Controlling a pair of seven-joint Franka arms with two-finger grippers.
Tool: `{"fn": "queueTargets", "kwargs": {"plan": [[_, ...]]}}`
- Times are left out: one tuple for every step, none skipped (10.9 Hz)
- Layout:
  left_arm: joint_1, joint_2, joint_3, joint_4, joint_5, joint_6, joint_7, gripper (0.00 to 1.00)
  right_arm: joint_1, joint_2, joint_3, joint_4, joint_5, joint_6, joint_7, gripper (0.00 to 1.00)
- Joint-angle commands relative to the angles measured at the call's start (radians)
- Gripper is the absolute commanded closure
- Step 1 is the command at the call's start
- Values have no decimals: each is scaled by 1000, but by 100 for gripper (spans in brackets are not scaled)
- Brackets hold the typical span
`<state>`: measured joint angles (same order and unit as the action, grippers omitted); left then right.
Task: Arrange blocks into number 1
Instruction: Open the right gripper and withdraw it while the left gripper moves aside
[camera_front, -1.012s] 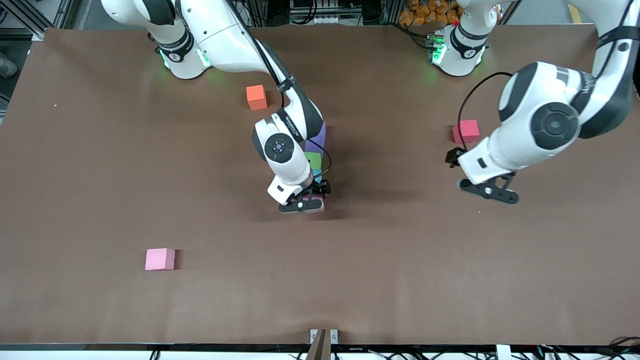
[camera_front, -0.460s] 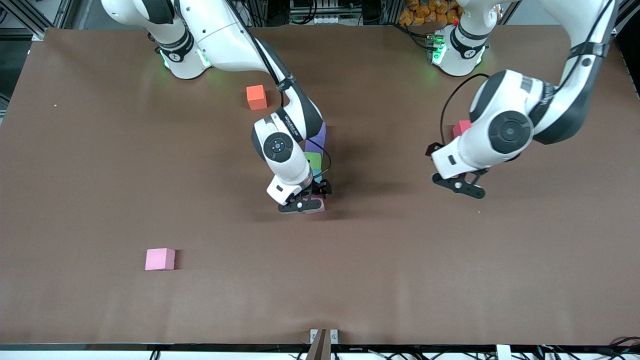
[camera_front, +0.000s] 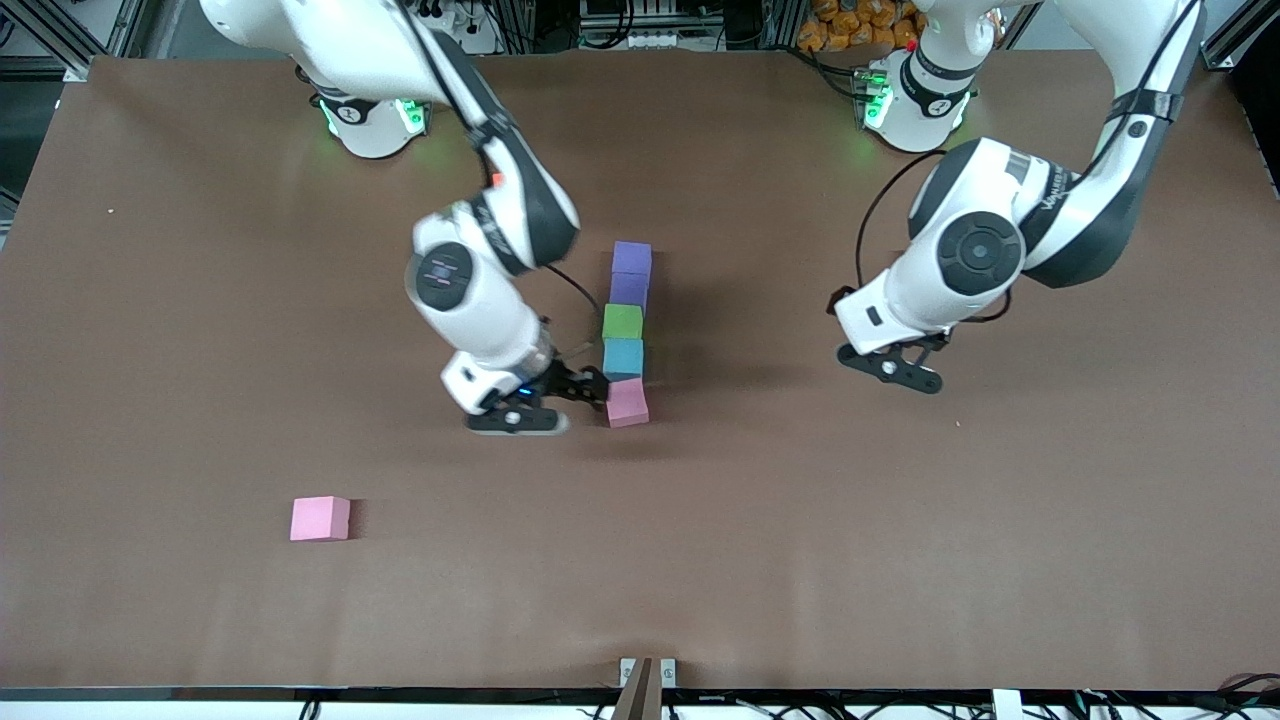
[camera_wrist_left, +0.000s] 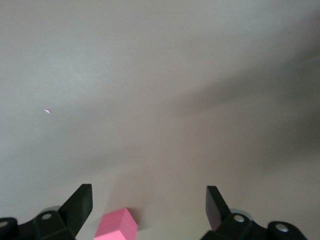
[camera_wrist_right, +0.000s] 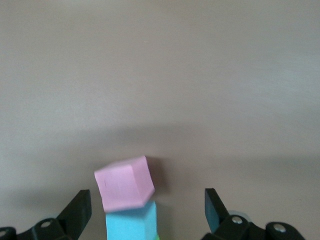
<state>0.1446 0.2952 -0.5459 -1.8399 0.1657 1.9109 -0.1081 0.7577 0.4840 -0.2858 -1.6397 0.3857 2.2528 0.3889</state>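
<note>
The blocks stand in one column: purple (camera_front: 632, 257), purple (camera_front: 629, 290), green (camera_front: 622, 321), light blue (camera_front: 623, 357), then a pink block (camera_front: 627, 401) at the end nearest the front camera, slightly askew against the blue one. A second pink block (camera_front: 320, 518) lies alone toward the right arm's end. My right gripper (camera_front: 518, 422) hangs open and empty over bare table beside the column's pink end; its wrist view shows the pink block (camera_wrist_right: 124, 183) and the blue one (camera_wrist_right: 132, 226) ahead of the right gripper (camera_wrist_right: 147, 200). My left gripper (camera_front: 890, 368) hovers open and empty.
A pinkish-red cube (camera_wrist_left: 117, 226) shows in the left wrist view ahead of the left gripper (camera_wrist_left: 148, 200); the left arm hides it in the front view. A sliver of the orange cube (camera_front: 497, 180) peeks past the right arm.
The right gripper let go of the pink block at the column's near end and drew away toward the right arm's end, uncovering the column. The left arm swung inward, covering the red cube.
</note>
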Motion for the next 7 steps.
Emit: {"fn": "queueTargets", "kwargs": {"plan": [[12,-7,119,-83,5,120,136,0,-117,-188,72,-95,-167,-146,-1,1],[3,-4,180,-88,-2,137,212,0,-209,-234,142,-97,-256,-192,2,1],[0,-1,201,-97,-2,138,223,0,-291,-280,187,-97,-275,-259,2,1],[4,-5,208,-143,-3,169,222,0,-363,-323,212,-97,-275,-322,2,0],[4,-14,213,-198,-3,216,222,0,-445,-359,262,-97,-278,-367,2,0],[4,-16,215,-238,-2,239,219,0,-550,-401,342,-98,-306,-402,1,0],[0,-19,215,-266,-2,243,212,0,-655,-442,421,-95,-336,-462,-5,0]]}}
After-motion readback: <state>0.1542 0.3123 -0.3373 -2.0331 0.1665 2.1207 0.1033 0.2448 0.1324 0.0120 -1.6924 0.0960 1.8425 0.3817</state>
